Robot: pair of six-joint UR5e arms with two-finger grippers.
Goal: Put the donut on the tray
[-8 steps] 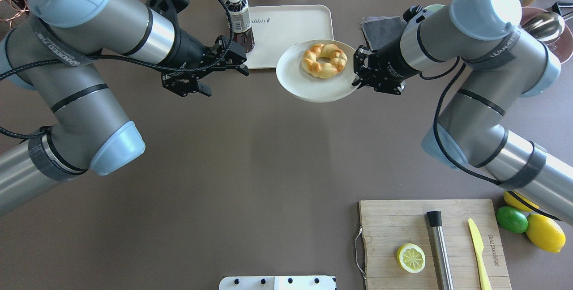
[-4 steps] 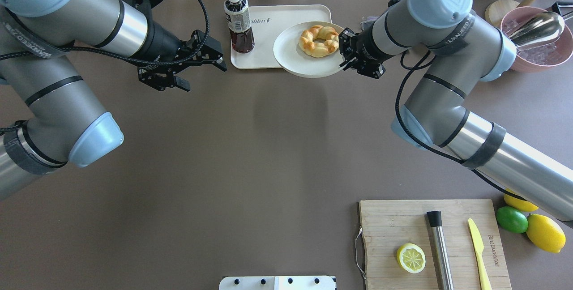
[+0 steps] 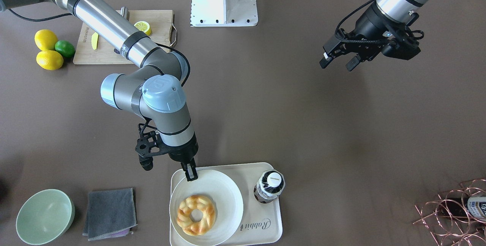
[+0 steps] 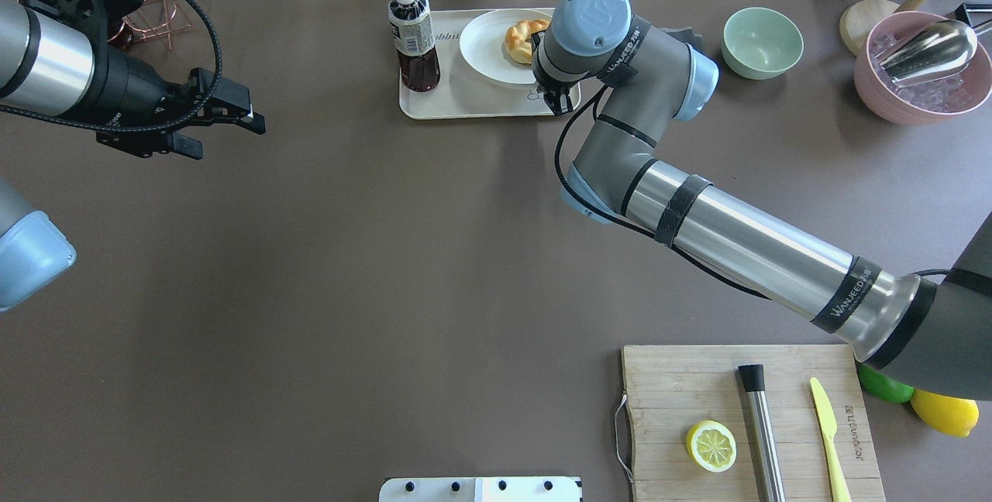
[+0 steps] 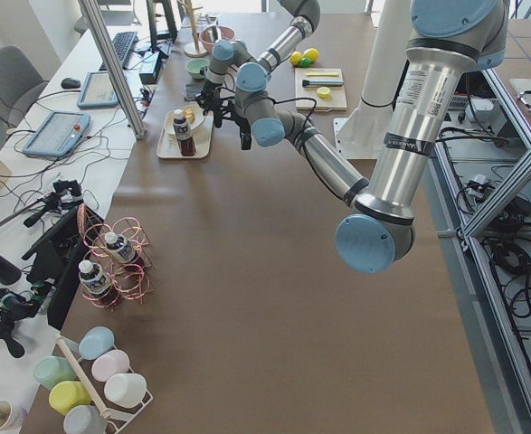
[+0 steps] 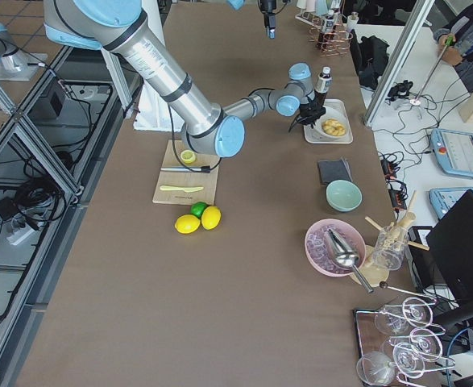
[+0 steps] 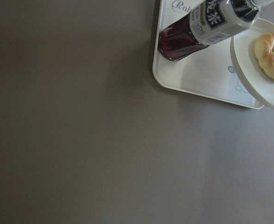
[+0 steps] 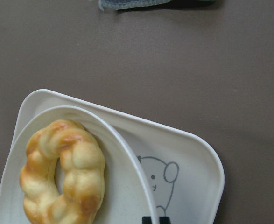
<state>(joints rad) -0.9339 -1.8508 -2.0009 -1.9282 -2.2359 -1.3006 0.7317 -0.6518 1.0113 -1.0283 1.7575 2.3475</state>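
Note:
The golden-brown braided donut (image 3: 186,210) lies on a round white plate (image 3: 224,193). My right gripper (image 3: 190,174) is shut on the plate's rim and holds it over the cream rabbit tray (image 3: 265,227). I cannot tell whether the plate touches the tray. The right wrist view shows the donut (image 8: 80,172), the plate (image 8: 115,158), the tray's rabbit drawing (image 8: 193,186) and the gripper (image 8: 155,219) at the rim. In the overhead view the wrist hides part of the donut (image 4: 521,36). My left gripper (image 4: 225,136) is open and empty, far left of the tray (image 4: 465,103).
A dark tea bottle (image 4: 412,37) stands on the tray's left part. A grey cloth (image 3: 110,208) and a green bowl (image 4: 762,41) lie right of the tray. A pink bowl (image 4: 922,91) is at the far right. A cutting board (image 4: 682,386) with a lemon half (image 4: 711,446) is at the near right.
My right gripper has carried the plate with the donut forward and left, over the tray. My left arm has drawn away to the left, still open.

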